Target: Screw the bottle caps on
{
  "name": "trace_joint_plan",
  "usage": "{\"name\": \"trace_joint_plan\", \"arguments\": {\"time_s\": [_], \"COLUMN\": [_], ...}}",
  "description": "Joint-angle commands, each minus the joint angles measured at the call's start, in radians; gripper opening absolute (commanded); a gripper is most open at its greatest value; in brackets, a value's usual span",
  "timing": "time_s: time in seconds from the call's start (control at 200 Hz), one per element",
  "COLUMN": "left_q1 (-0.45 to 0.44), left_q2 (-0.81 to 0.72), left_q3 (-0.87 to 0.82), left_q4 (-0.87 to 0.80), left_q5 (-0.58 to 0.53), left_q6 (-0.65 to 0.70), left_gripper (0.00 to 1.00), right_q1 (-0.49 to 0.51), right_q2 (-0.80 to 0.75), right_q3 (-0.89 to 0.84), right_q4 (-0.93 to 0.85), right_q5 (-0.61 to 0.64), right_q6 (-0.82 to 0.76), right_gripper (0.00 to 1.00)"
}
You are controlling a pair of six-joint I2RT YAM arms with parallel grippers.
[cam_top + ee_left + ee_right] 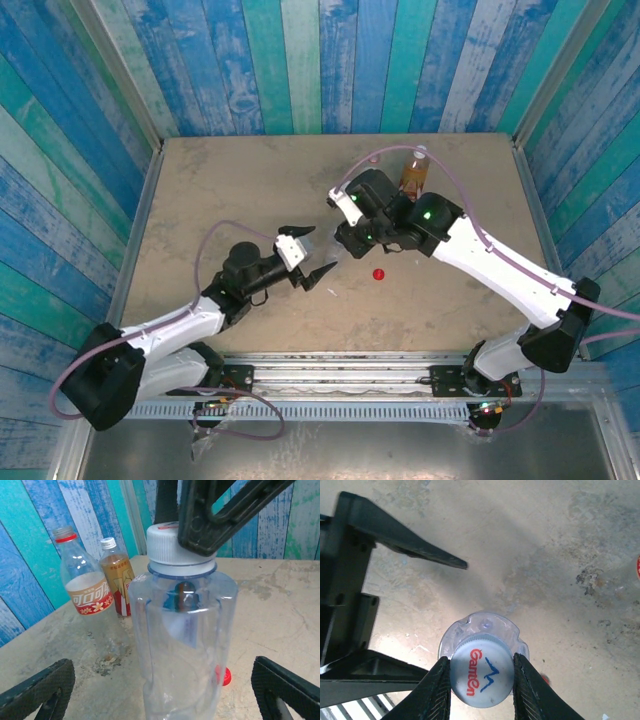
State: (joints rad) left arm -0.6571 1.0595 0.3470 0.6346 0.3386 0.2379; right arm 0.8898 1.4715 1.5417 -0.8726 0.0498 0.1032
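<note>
progress: amber bottle capped white. clear bluish bottle held up over mid-table, pale cap seated, right gripper clenched on it; tightness unclear. left gripper spread wide, grasping nothing, flanking that bottle. outstanding: red cap lies loose; red-white label bottle open-necked. left wrist view supplies that open neck; right wrist view supplies the cap's logo.
</note>
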Motion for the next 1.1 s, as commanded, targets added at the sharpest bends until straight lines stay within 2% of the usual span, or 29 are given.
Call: {"name": "trace_joint_plan", "arguments": {"time_s": [0.0,0.135,0.255,0.396,0.511,0.736,0.882,0.957,1.027,1.092], "left_q1": [0.002,0.001,0.001,0.001,0.001,0.001,0.001,0.001,0.001,0.001], "left_q2": [-0.07,-0.135,-0.151,-0.061,0.05,0.182,0.246,0.265,0.278,0.285], "left_q3": [-0.03,-0.08,-0.093,-0.066,0.005,0.094,0.142,0.153,0.161,0.168], "left_q4": [0.053,0.027,-0.01,0.029,0.026,0.036,0.011,0.01,0.012,0.007], "left_q5": [-0.067,-0.147,-0.147,-0.101,-0.039,-0.024,0.033,0.037,0.042,0.048], "left_q6": [-0.05,-0.078,-0.074,-0.093,-0.11,-0.129,-0.114,-0.11,-0.11,-0.112], "left_gripper": [0.94,0.94,0.94,0.94,1.0,0.8,0.77,0.65,0.61,0.53], "right_q1": [-0.025,-0.056,-0.069,-0.07,-0.069,-0.066,-0.063,-0.06,-0.06,-0.059], "right_q2": [0.018,0.087,0.131,0.16,0.177,0.182,0.184,0.182,0.175,0.167], "right_q3": [0.004,0.052,0.088,0.114,0.131,0.135,0.13,0.128,0.122,0.115], "right_q4": [0.012,0.007,-0.009,-0.012,-0.033,-0.083,-0.089,-0.091,-0.091,-0.091], "right_q5": [0.012,0.003,-0.051,-0.161,-0.2,-0.204,-0.206,-0.208,-0.205,-0.2], "right_q6": [-0.021,-0.041,-0.067,-0.092,-0.105,-0.137,-0.14,-0.137,-0.136,-0.135], "right_gripper": [0.01,0.01,0.01,0.02,0.03,0.03,0.03,0.03,0.03,0.04]}}
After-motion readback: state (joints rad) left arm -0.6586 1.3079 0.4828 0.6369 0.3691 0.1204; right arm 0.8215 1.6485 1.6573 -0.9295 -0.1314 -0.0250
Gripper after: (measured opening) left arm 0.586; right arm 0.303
